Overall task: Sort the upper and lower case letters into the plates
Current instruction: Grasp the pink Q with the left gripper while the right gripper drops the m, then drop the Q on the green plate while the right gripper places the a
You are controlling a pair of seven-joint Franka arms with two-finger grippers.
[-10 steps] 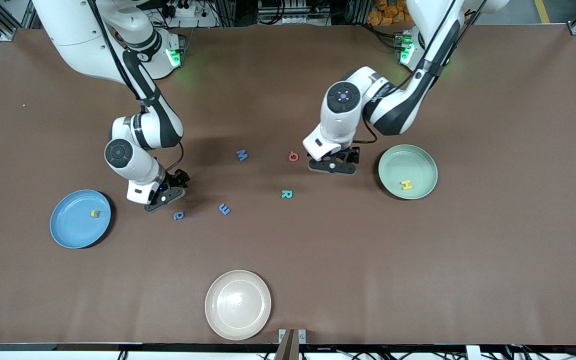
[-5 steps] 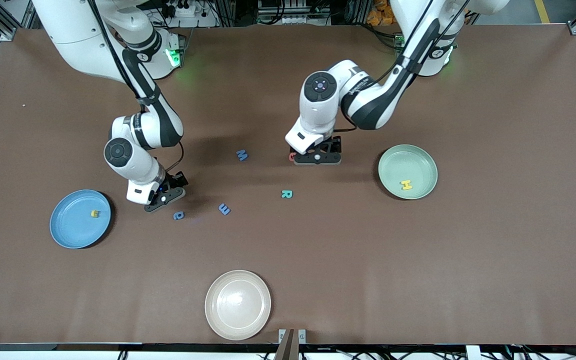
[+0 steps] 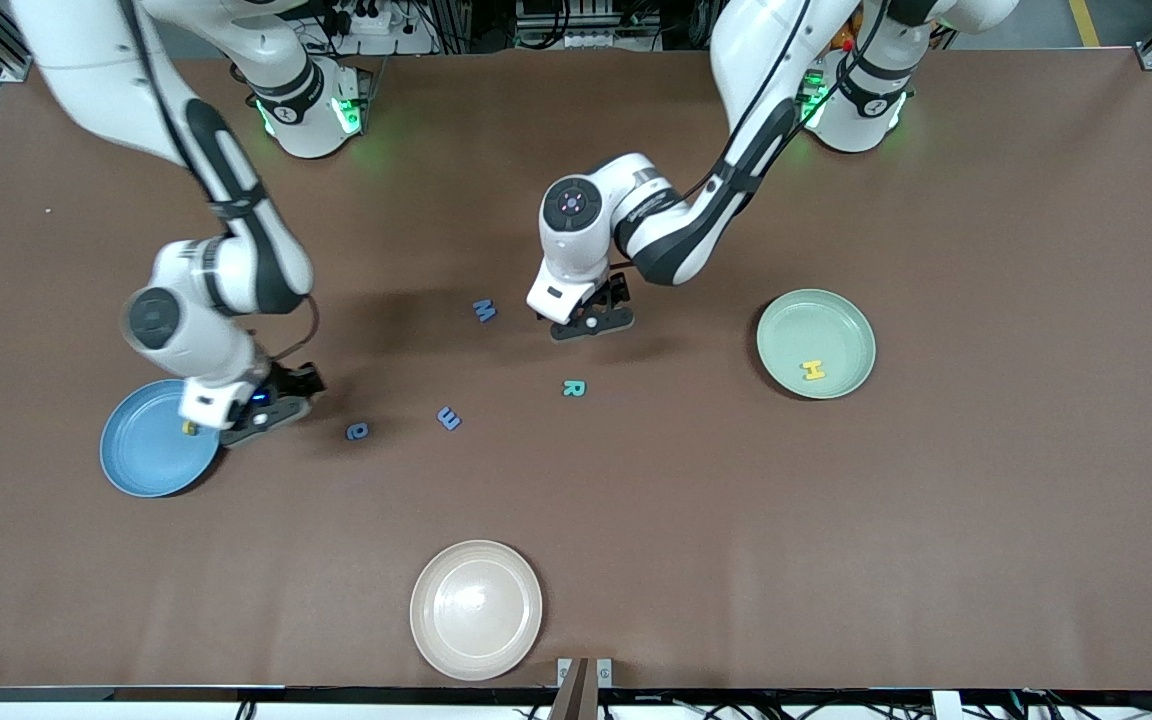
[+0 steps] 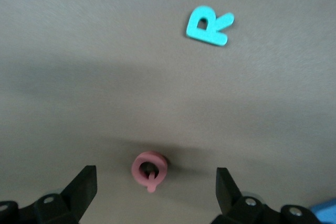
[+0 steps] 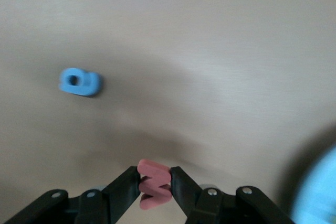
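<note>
Front view, reading across: the light blue plate (image 3: 151, 450) sits at the right arm's end of the table with a yellow letter (image 3: 189, 428) in it. The right gripper (image 3: 258, 415) hangs over that plate's rim, its fingers (image 5: 125, 186) pinching a small red letter (image 5: 154, 184). Next on the bare table lie a blue letter (image 3: 357, 431), a blue E (image 3: 448, 418), a blue M (image 3: 483, 310) and a teal R (image 3: 573, 388). The left gripper (image 3: 591, 322) hovers low with its fingers (image 4: 84, 188) spread wide either side of a pink Q (image 4: 149, 169). The mint green plate (image 3: 816, 343) holds a yellow H (image 3: 813, 371). A cream plate (image 3: 476, 609) sits nearest the camera.
</note>
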